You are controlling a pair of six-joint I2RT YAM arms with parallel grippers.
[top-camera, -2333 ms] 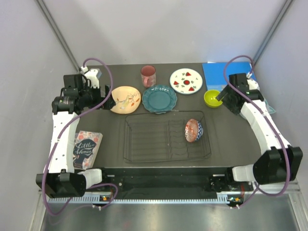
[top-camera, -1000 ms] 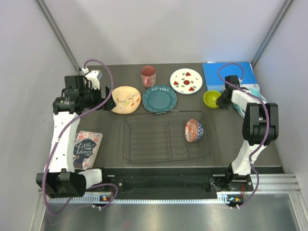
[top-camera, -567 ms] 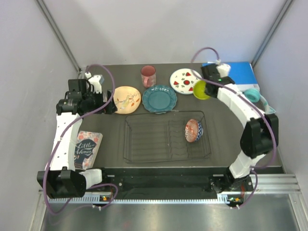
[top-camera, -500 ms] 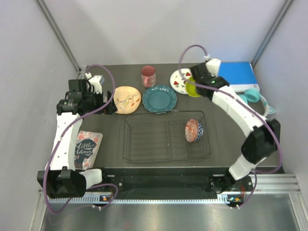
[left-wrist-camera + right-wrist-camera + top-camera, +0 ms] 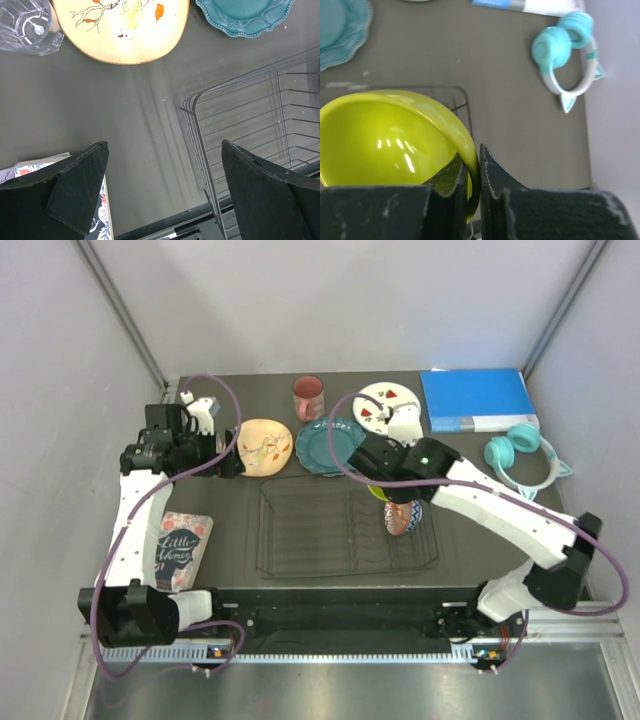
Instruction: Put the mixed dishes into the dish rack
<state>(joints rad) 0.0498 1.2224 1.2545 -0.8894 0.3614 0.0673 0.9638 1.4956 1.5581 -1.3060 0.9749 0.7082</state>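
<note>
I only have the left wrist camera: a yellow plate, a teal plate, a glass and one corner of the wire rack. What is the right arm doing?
Observer: The right claw is shut on the rim of a green bowl.
Operator: Where is that bowl compared with the rack?
Observer: On the top camera it is over the far right part of the rack. I cannot tell whether it touches the wires.
Operator: Is anything in the rack already?
Observer: One pink bowl, in the right half, right beside the green one.
</note>
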